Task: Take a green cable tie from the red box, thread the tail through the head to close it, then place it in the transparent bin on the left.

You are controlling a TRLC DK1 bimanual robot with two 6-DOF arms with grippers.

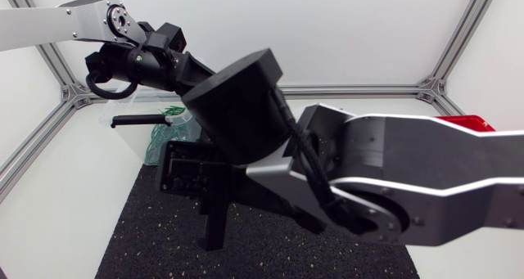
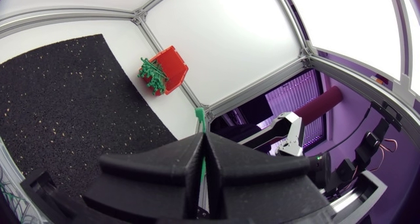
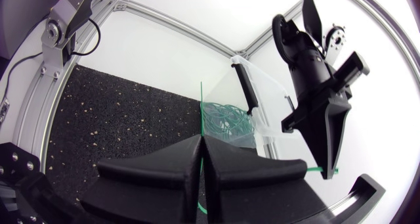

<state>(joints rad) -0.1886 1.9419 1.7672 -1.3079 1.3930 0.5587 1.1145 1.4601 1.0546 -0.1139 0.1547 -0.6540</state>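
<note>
The left arm [image 1: 139, 62] comes in from the far left corner and bends down over the middle of the table. The right arm [image 1: 426, 173] stretches across from the right, well past the middle, so the two wrists crowd together above the black mat [image 2: 65, 99]. In the left wrist view the left gripper [image 2: 203, 159] has its two fingers pressed together on a green cable tie [image 2: 199, 115], whose end sticks out just past the tips. In the right wrist view the right gripper [image 3: 201, 152] is also closed, pinching a thin green strip that rises straight ahead of its fingers. The left gripper is held nearly level near it to one side, with a bit of green at its tips. I cannot tell if both hold the same tie. The clear bin [image 3: 259, 96] sits on the far left just beyond the grippers, with a tangle of green ties [image 3: 226, 117] inside. The red box [image 2: 172, 65] stands at the far right edge, well apart, holding spare ties [image 2: 152, 73].
</note>
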